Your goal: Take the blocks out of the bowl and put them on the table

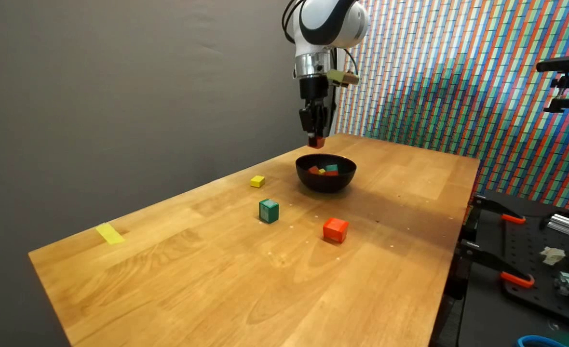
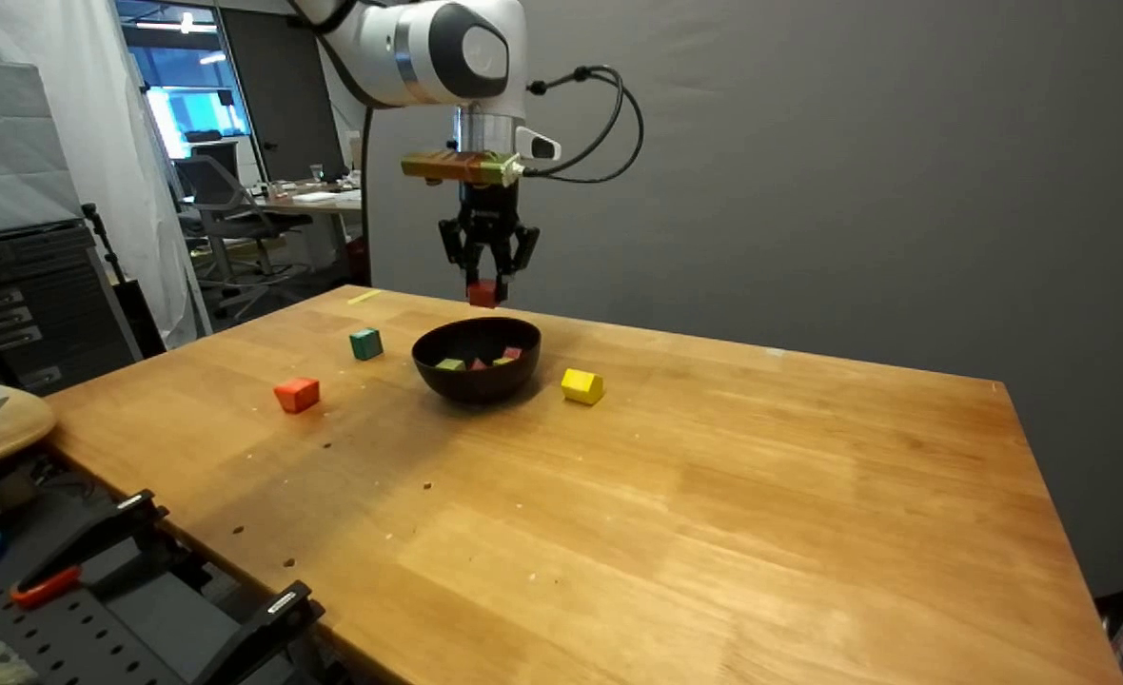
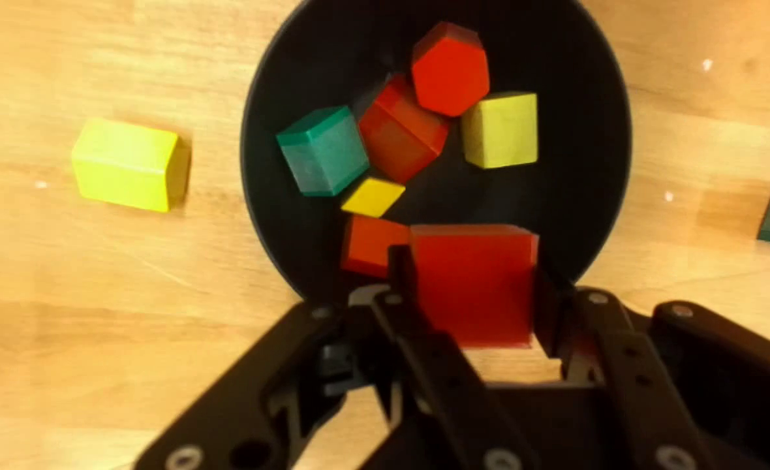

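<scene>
My gripper (image 3: 473, 287) is shut on a red block (image 3: 476, 294), gripped by its sides. In both exterior views this block hangs just above the black bowl (image 2: 476, 385), apart from it. Inside the bowl the wrist view shows several blocks: a green block (image 3: 325, 153), red ones such as the six-sided red block (image 3: 451, 75), a pale yellow block (image 3: 506, 130) and an orange-red block (image 3: 372, 245), partly covered by a finger. On the wooden table (image 1: 207, 279) lie a yellow block (image 2: 582, 386), a dark green block (image 1: 268, 211) and an orange-red block (image 1: 335, 230).
A flat yellow tape mark (image 1: 110, 233) is stuck near one table edge. Black clamps (image 1: 499, 265) with orange parts grip another edge, beside a dark perforated board (image 1: 530, 241). A grey wall (image 2: 809, 190) stands close behind the table.
</scene>
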{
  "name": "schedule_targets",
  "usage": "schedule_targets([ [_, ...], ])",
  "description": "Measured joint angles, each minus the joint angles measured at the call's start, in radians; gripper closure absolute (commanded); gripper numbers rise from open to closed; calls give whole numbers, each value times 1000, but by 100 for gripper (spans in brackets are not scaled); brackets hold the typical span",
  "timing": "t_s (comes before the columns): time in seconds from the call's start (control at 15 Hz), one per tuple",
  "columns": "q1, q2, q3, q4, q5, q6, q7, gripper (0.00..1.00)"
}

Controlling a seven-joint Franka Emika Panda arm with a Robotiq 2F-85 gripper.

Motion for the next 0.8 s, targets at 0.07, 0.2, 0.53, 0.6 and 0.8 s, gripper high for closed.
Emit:
schedule_targets([
  [0.07,-8,-51,-2,-40,9,-12,2,82],
  [0.2,-31,-144,-12,-136,62,-59,15,82],
  [0.53,-54,-240,-92,-394,85,-45,150,82],
  [0.6,-55,-239,-109,-438,84,-15,186,82],
  [0.8,-57,-220,-148,-547,84,109,298,71],
])
